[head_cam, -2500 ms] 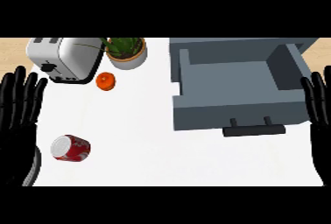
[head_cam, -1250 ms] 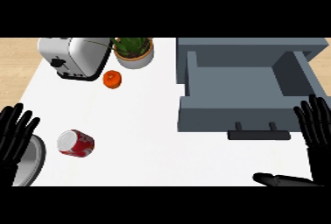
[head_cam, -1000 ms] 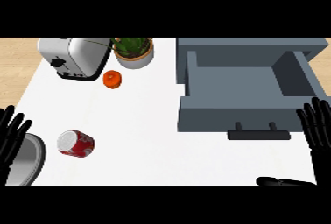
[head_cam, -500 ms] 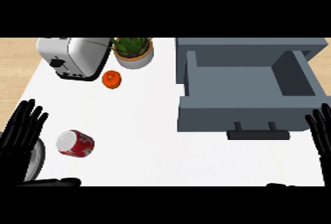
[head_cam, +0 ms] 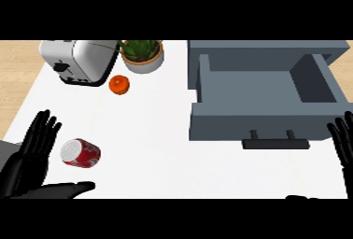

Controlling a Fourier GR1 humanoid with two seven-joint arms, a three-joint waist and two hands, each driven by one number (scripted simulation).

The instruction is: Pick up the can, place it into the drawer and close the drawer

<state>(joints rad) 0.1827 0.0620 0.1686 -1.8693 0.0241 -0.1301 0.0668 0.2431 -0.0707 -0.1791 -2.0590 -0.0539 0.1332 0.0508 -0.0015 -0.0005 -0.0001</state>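
A red can (head_cam: 81,152) with a silver top stands upright on the white counter (head_cam: 151,140) at the lower left. My left hand (head_cam: 31,158) is open just left of the can, fingers straight and pointing up, thumb stretched out below the can, not touching it. The grey drawer (head_cam: 265,98) stands pulled open at the right, nothing visible inside, its dark handle (head_cam: 276,143) facing me. My right hand (head_cam: 342,140) shows only as straight fingers at the right edge, beside the drawer's front.
A silver toaster (head_cam: 77,60) stands at the back left, a potted plant (head_cam: 142,54) next to it, and a small orange (head_cam: 120,85) in front of them. The counter's left edge borders a wooden floor.
My left hand has moved in toward the can, its thumb now reaching under it. The right hand has slid toward the right edge. Can and drawer have not moved.
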